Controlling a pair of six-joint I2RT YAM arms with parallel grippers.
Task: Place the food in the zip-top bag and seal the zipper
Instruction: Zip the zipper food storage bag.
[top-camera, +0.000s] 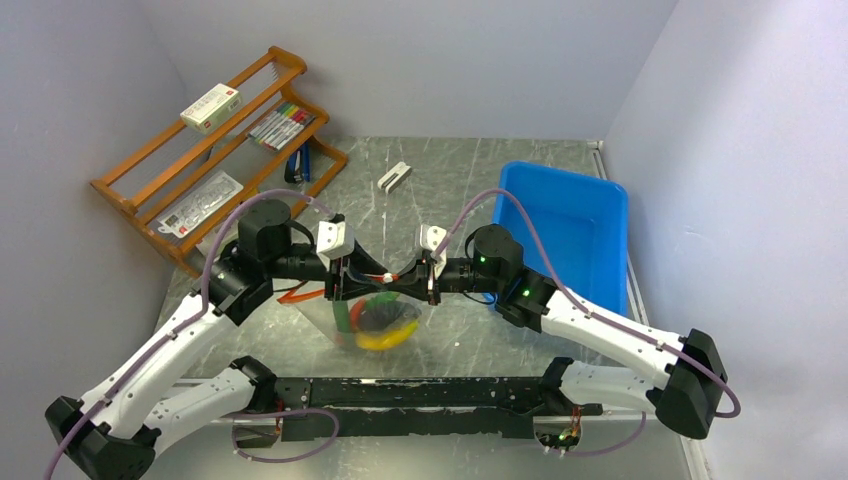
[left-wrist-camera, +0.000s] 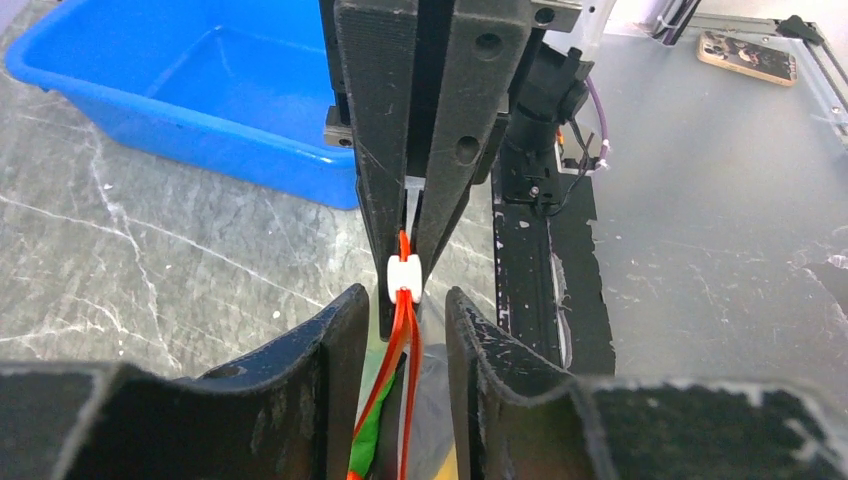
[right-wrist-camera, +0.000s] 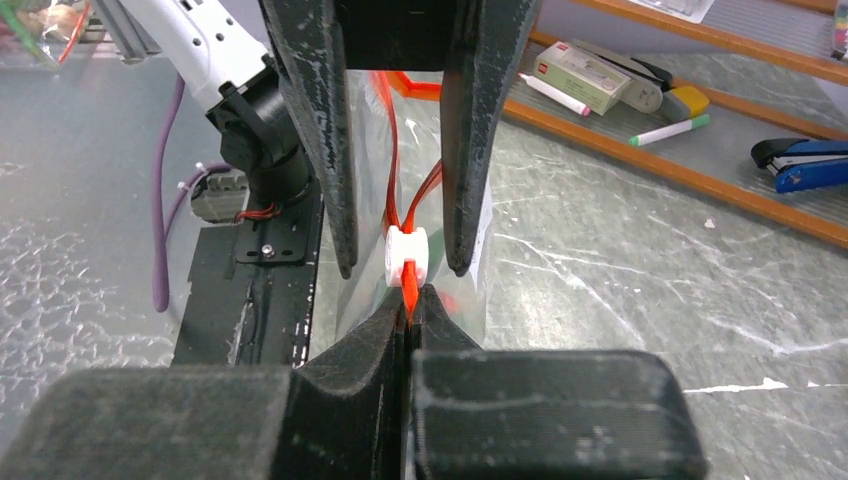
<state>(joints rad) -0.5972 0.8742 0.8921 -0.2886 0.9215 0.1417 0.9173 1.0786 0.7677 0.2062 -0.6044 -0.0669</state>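
The clear zip-top bag (top-camera: 400, 300) hangs between both grippers above the table. Toy food lies inside it: a yellow piece (top-camera: 378, 342), a green pod (top-camera: 350, 318) and a dark eggplant (top-camera: 388, 318). Other pieces are hidden. My right gripper (top-camera: 412, 280) (right-wrist-camera: 410, 297) is shut on the red-orange zipper strip (right-wrist-camera: 386, 120), just behind the white slider (right-wrist-camera: 407, 258). My left gripper (top-camera: 378, 276) (left-wrist-camera: 405, 293) is open. Its fingers straddle the zipper (left-wrist-camera: 405, 350) just behind the slider (left-wrist-camera: 403, 280), with a gap on each side. The green pod (left-wrist-camera: 368, 445) shows below the strip.
A blue bin (top-camera: 565, 215) (left-wrist-camera: 200, 90) stands at the right. A wooden rack (top-camera: 215, 150) (right-wrist-camera: 700, 170) holds markers, a box and a blue stapler (right-wrist-camera: 800, 160) at the back left. A small white object (top-camera: 394, 177) lies at the back. A black base strip (top-camera: 430, 395) runs along the near edge.
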